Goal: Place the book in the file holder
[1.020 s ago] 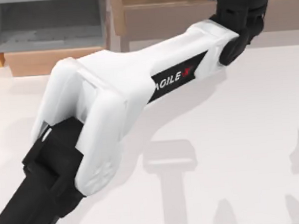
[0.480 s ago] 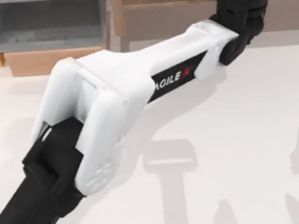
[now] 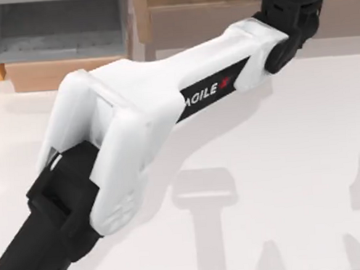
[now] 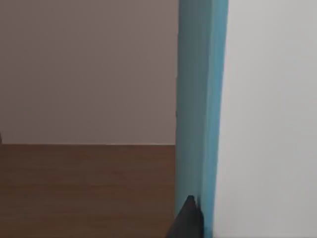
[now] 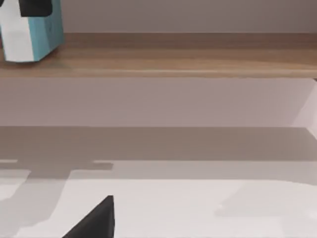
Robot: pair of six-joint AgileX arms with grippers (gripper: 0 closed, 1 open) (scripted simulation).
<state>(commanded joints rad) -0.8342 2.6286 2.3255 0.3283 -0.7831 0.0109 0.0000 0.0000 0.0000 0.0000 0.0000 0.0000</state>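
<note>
Left arm: reaches across the surface [image 3: 281, 165] to the wooden shelf [image 3: 220, 8] at the back right.
Left end effector [image 5: 34, 7]: clamped on the book [image 5: 30, 30].
Book: held upright, just above the shelf top.
File holder [image 3: 55, 32]: back left, well apart from the book.
Right end effector: empty.

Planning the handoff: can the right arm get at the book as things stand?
Probably not easily: the book stands on the wooden shelf with the left gripper on its front edge, and the right arm sits well back from it.
</note>
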